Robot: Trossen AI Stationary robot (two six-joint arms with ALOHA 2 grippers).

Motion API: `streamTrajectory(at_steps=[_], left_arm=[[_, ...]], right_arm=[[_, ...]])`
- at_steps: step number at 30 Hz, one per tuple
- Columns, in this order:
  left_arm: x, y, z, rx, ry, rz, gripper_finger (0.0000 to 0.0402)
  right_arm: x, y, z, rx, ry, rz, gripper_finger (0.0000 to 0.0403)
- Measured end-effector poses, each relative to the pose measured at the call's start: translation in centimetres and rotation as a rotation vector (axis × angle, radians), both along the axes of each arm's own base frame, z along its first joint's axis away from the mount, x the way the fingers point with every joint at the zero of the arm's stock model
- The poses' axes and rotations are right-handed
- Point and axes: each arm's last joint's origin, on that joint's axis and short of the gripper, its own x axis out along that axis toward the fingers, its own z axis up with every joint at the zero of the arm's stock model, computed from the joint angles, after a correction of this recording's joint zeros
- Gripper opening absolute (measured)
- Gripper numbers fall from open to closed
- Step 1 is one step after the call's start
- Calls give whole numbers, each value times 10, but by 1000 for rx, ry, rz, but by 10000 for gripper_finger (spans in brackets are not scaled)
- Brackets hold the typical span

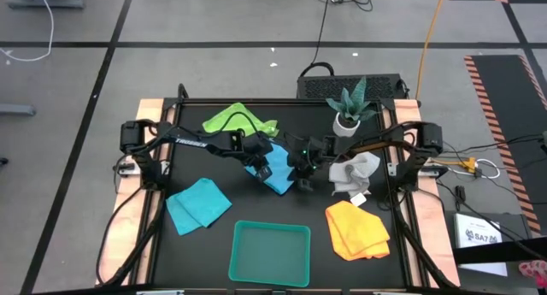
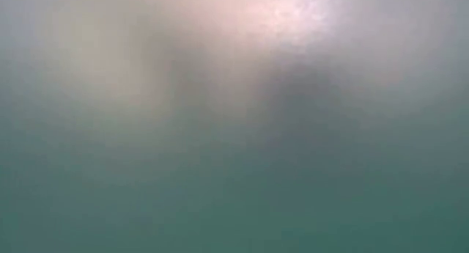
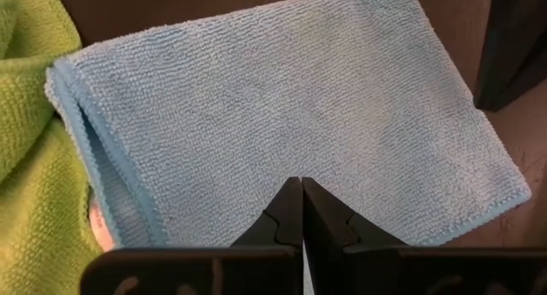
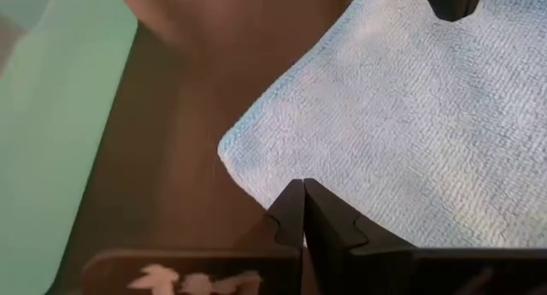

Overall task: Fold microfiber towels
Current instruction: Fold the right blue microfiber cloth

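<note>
Both grippers hold the folded blue towel (image 1: 275,168) beyond the teal tray (image 1: 270,252). The left gripper (image 3: 302,189) and right gripper (image 4: 302,191) each have jaws clenched, grasping the towel

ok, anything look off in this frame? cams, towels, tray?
The low view is a blank blur, apparently blocked up close, so it shows nothing. The grey-white towel and lime green towel lie crumpled. Both grippers, left gripper and right gripper, are shut over the folded blue towel. The tray looks fine.
</note>
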Motion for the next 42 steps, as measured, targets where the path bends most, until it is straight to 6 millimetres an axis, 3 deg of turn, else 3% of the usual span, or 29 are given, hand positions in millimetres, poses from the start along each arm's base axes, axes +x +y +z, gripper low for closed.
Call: streamTrajectory(at_steps=[10, 25, 30, 37, 42], left_arm=[[-2, 0, -1, -10, 22, 9, 2], [-3, -1, -2, -24, 41, 25, 3], [-2, -2, -2, -30, 28, 15, 3], [8, -14, 4, -1, -79, -99, 2], [16, -23, 10, 50, -167, -161, 1]], right_arm=[[1, 1, -30, 26, 105, 11, 0], [-25, 11, -38, 203, 361, 140, 0], [-36, 12, -21, 146, 376, 168, 0], [-46, 9, 38, -33, 187, 90, 0], [-50, 7, 52, -99, 153, 20, 0]])
